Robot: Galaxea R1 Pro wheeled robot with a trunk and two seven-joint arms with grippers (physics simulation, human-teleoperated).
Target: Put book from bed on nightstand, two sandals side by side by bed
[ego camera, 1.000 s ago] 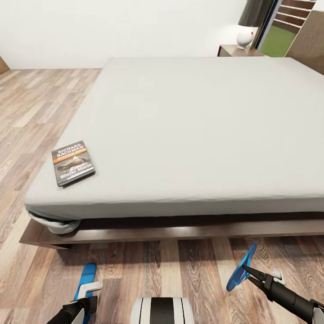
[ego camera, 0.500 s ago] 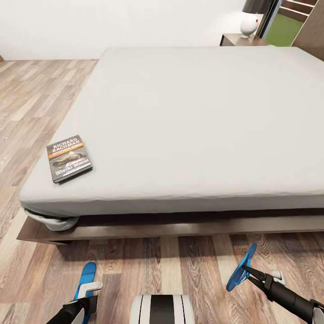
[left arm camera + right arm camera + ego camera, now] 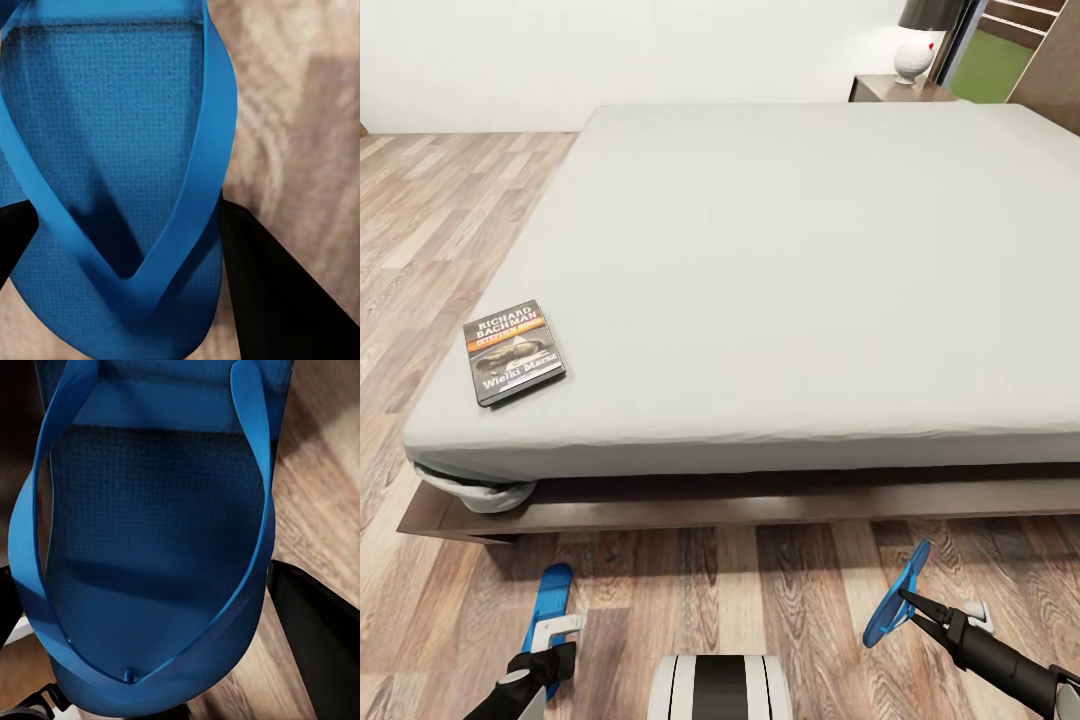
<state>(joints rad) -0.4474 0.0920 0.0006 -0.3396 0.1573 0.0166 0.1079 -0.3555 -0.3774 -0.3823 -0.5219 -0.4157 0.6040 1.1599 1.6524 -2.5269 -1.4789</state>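
The book lies flat on the bed, near the mattress's near left corner. One blue sandal is held above the floor in front of the bed frame. My left gripper is shut on its toe end, and its black fingers flank the sandal. My right gripper is shut on the other sandal, which hangs tilted above the floor; it shows again as the sandal in the right wrist view. A nightstand stands by the far right corner.
A white lamp stands on the nightstand. Wooden floor runs along the bed's left side and in front of it. A crumpled sheet corner hangs over the dark frame. My base sits between the arms.
The camera tilted, shifting the whole picture, then held still. My left arm has pushed forward with its sandal, which now reaches a little nearer the bed frame. The right arm has not moved.
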